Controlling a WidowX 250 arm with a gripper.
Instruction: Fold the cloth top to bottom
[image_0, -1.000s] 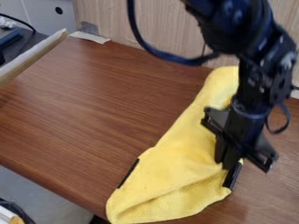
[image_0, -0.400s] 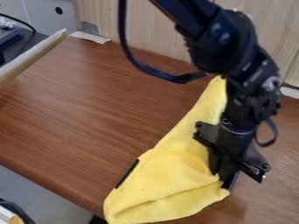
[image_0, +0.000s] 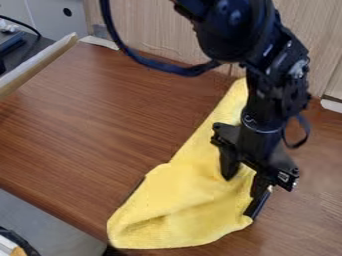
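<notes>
On the brown table (image_0: 100, 125), the yellow cloth (image_0: 180, 185) lies slantwise from close to the far edge down to the near edge, wrinkled along its lower part. The gripper (image_0: 243, 186) hangs over the table's right side, its fingers (image_0: 229, 167) parted, with yellow fabric visible between them; they are not clenched on it. The cloth looks light, limp and plush, unlikely to slip or break but quick to bunch. A pinch at the hem or a corner would probably serve better than one mid-fabric, which could drag several layers. I can make out no writing on the cloth; a small pale patch (image_0: 283, 177) on the gripper might be a label, too small to read.
</notes>
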